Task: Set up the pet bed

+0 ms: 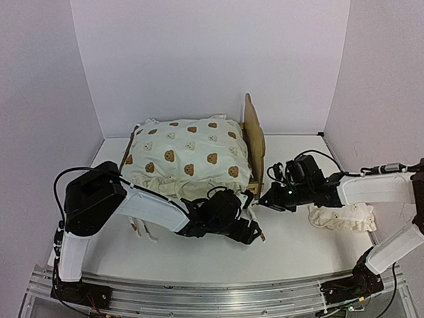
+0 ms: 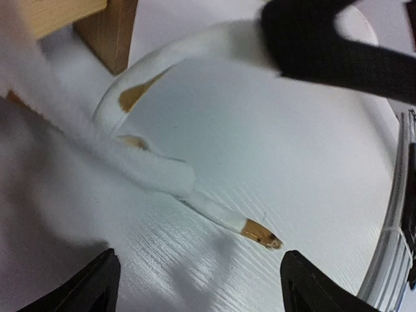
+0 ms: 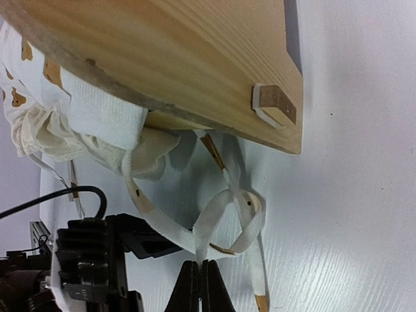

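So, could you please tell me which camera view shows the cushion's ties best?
The right wrist view: the ties loop sharply beside the pet bed's wooden corner. The left wrist view shows a tie end, otherwise blurred; the top view largely hides them behind the left arm.

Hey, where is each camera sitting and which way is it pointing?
Top: above and behind the bases, looking down at the bed and cushion; left arm and right arm show.
Left wrist: low over the table, facing ties by a bed leg; open left pincer at bottom.
Right wrist: low, facing the headboard and ties; shut right pincer at bottom, left arm beyond.
Shared: both wrist views see the ties.
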`<control>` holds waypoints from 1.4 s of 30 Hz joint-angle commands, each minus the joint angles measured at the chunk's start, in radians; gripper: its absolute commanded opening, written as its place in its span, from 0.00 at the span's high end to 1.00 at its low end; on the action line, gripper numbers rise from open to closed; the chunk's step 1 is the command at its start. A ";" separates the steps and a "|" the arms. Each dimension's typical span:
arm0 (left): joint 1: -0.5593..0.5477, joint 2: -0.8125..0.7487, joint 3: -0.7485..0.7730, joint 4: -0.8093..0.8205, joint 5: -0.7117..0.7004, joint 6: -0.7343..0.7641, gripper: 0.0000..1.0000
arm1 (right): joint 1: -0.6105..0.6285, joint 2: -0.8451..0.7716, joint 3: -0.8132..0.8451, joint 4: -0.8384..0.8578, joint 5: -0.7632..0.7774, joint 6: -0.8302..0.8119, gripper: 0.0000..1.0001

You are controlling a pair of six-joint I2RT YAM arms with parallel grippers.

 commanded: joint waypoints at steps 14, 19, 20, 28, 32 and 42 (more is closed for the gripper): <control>-0.059 0.296 0.475 -0.664 -0.287 -0.122 0.11 | 0.004 -0.082 -0.014 0.052 0.094 -0.032 1.00; -0.082 0.305 0.446 -0.680 -0.333 -0.026 0.10 | 0.003 -0.066 -0.012 0.075 0.086 -0.041 1.00; -0.083 0.314 0.450 -0.673 -0.342 -0.025 0.09 | 0.003 -0.064 -0.011 0.078 0.081 -0.041 1.00; -0.081 0.343 0.527 -0.718 -0.311 -0.066 0.07 | 0.003 -0.059 -0.022 0.082 0.060 -0.039 1.00; -0.073 0.207 0.396 -0.639 -0.300 -0.014 0.07 | 0.003 -0.051 -0.029 0.094 0.053 -0.025 1.00; 0.026 0.042 0.126 -0.613 -0.375 0.162 0.07 | 0.004 -0.063 -0.037 0.107 0.017 -0.021 1.00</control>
